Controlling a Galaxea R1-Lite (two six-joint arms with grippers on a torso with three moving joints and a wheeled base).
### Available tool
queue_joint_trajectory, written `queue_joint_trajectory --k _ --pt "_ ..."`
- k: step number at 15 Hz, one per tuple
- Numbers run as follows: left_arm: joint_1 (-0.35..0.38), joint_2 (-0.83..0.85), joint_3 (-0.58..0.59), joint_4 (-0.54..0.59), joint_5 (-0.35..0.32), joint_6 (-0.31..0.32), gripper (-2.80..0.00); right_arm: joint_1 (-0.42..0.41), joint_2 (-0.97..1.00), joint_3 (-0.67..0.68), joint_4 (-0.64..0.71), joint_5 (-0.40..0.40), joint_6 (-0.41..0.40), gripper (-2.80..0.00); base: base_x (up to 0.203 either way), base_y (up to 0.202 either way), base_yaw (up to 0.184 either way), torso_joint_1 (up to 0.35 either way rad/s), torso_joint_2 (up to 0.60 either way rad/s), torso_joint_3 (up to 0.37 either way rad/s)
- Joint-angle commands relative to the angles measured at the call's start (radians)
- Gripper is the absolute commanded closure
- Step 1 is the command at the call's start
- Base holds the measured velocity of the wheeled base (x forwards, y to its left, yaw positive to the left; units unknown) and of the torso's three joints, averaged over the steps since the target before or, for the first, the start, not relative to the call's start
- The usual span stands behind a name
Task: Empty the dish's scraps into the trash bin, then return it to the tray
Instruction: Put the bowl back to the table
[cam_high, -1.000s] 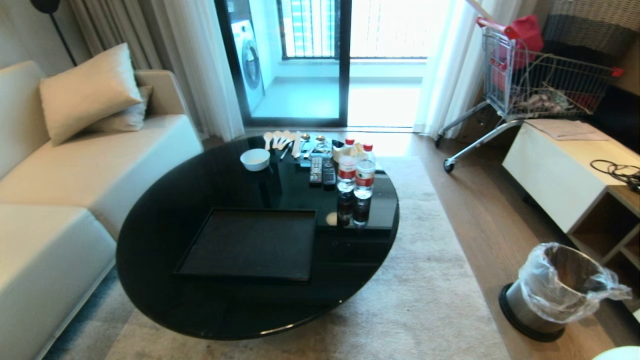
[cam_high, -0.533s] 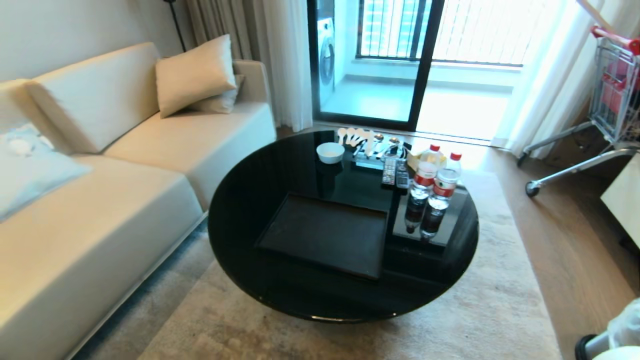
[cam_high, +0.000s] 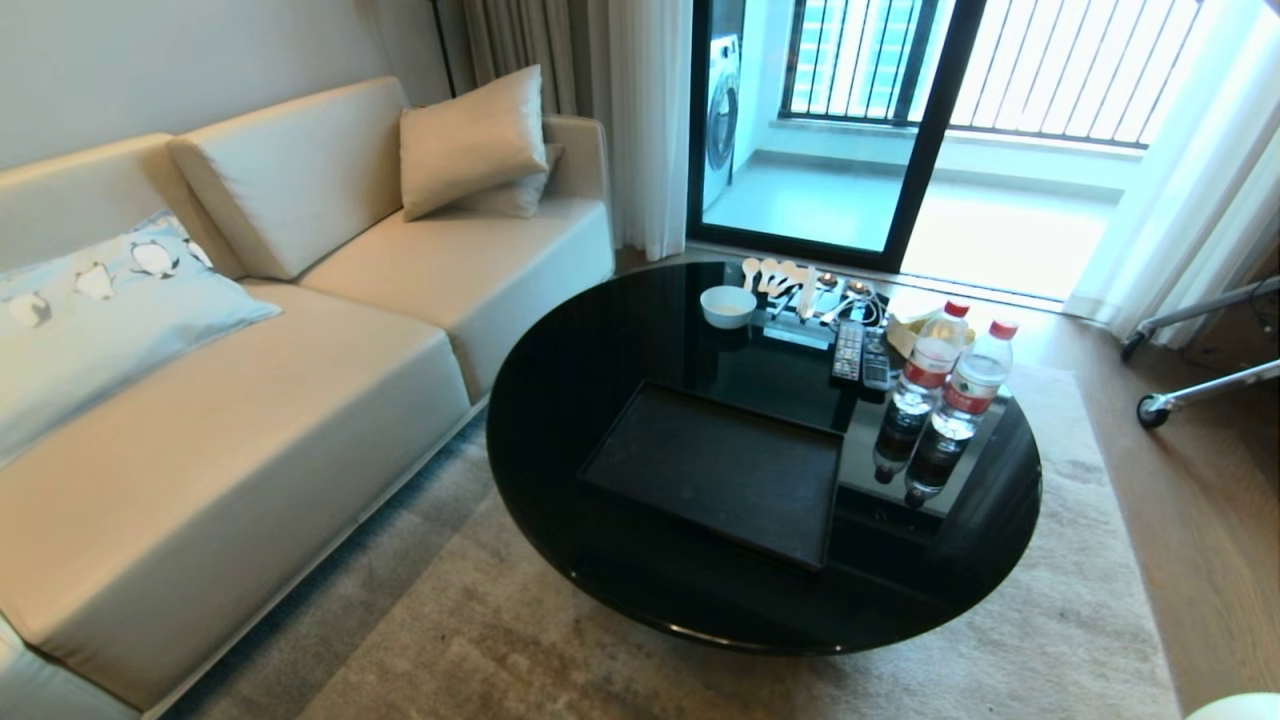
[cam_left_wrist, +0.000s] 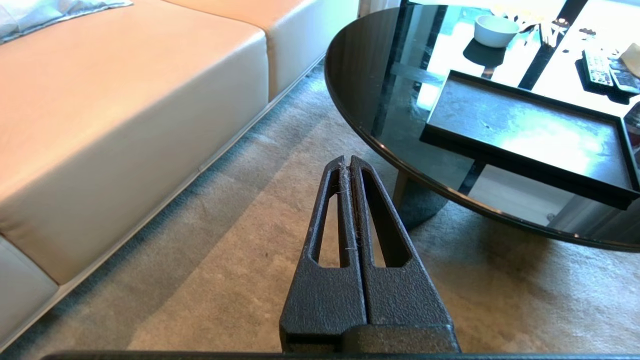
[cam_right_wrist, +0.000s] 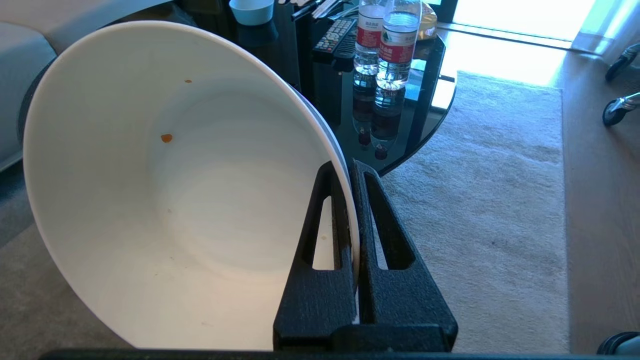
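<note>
My right gripper (cam_right_wrist: 350, 167) is shut on the rim of the dish (cam_right_wrist: 175, 200), a deep white bowl held on edge over the carpet beside the table. Of the scraps, only two tiny orange specks cling to the bowl's inner wall. The black tray (cam_high: 720, 470) lies bare on the near side of the round black table (cam_high: 600, 380), and the left wrist view shows the tray (cam_left_wrist: 525, 130) too. My left gripper (cam_left_wrist: 346, 161) hangs shut and empty above the carpet near the table's edge. The trash bin is out of view.
At the table's far side stand a smaller white bowl (cam_high: 728, 305), spoons, remotes (cam_high: 860, 352) and two water bottles (cam_high: 945, 395). A beige sofa (cam_high: 250, 400) runs along the left. A cart wheel (cam_high: 1152, 410) shows at the right, on the wooden floor.
The whole head view has swung to the left: the table now sits further right, more sofa shows, and the trash bin and cart have slid out. Nothing on the table has moved.
</note>
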Motion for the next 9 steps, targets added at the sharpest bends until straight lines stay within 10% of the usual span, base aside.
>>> queue_joint_trajectory --k 1,9 --pt "0.0 0.0 0.0 -0.001 0.0 -0.001 0.0 0.0 0.001 0.0 0.0 0.001 -0.001 0.0 0.0 0.0 0.0 0.0 0.0 0.0" --pt "0.0 0.0 0.0 -0.001 0.0 -0.001 0.0 0.0 0.001 0.0 0.0 0.001 -0.001 0.0 0.0 0.0 0.0 0.0 0.0 0.0"
